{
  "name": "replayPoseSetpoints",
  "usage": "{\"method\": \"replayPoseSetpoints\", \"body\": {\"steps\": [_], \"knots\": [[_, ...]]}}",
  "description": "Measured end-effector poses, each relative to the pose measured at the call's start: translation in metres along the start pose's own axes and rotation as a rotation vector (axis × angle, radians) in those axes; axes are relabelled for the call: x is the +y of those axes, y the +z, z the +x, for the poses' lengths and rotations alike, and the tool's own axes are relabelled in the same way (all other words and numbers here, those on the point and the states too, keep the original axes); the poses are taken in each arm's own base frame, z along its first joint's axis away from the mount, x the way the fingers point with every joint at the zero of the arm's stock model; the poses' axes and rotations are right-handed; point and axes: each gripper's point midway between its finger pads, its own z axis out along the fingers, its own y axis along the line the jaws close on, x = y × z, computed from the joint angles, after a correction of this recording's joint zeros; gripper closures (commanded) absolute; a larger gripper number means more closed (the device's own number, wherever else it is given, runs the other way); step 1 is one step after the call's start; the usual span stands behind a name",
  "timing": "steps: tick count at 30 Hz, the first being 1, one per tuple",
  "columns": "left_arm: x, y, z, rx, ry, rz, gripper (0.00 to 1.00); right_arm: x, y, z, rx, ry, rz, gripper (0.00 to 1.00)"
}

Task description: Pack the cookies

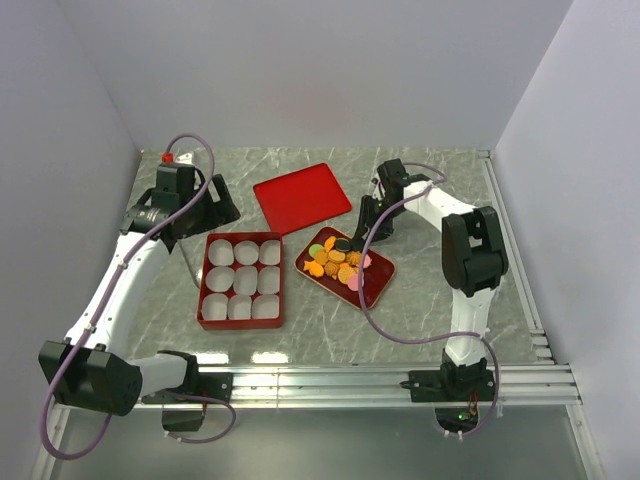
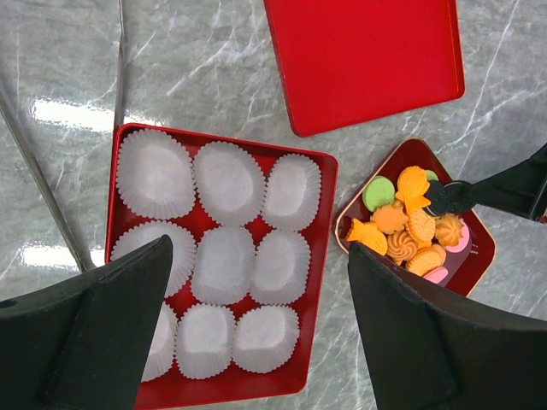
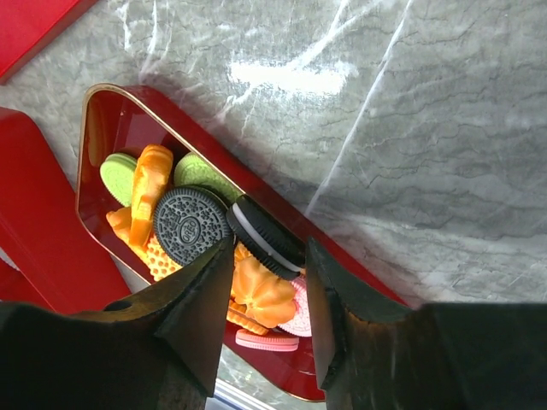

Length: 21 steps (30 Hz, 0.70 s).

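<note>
The cookies [image 1: 338,262] lie piled in a small red tray [image 1: 380,281]: orange, green, pink and black pieces. My right gripper [image 1: 352,238] is down at the tray's far end. In the right wrist view its fingertips [image 3: 265,252] are on either side of a black sandwich cookie [image 3: 267,232], tilted on edge above an orange flower cookie [image 3: 261,293]. A second black cookie [image 3: 186,225] lies flat beside it. My left gripper [image 1: 218,212] is open and empty, hovering over a red box [image 2: 329,224] of white paper cups [image 2: 224,263]; its jaws [image 2: 259,260] stand wide apart.
A flat red lid [image 1: 302,196] lies on the marble table behind the box and tray. It also shows in the left wrist view [image 2: 367,60]. The box's cups hold nothing. White walls close off the left, back and right.
</note>
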Motion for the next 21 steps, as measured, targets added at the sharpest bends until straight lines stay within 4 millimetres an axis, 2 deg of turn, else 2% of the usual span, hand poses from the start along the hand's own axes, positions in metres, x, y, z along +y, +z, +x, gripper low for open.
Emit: {"method": "replayPoseSetpoints", "body": {"steps": [7, 11, 12, 16, 21], "knots": [[0.001, 0.0, 0.002, 0.006, 0.0, -0.003, 0.11, 0.004, 0.004, 0.003, 0.009, -0.011, -0.002, 0.56], [0.001, 0.0, 0.002, 0.007, 0.0, -0.003, 0.11, 0.006, 0.005, 0.005, 0.012, -0.017, -0.003, 0.53], [0.001, 0.0, 0.002, 0.007, 0.0, -0.003, 0.11, 0.007, 0.005, 0.005, 0.012, -0.017, -0.004, 0.5], [0.0, 0.0, 0.002, 0.008, 0.002, -0.002, 0.11, 0.01, 0.004, 0.004, 0.011, -0.013, -0.016, 0.3], [0.002, 0.0, 0.002, 0.001, 0.003, -0.023, 0.1, 0.007, 0.004, 0.0, -0.008, -0.02, 0.01, 0.22]]}}
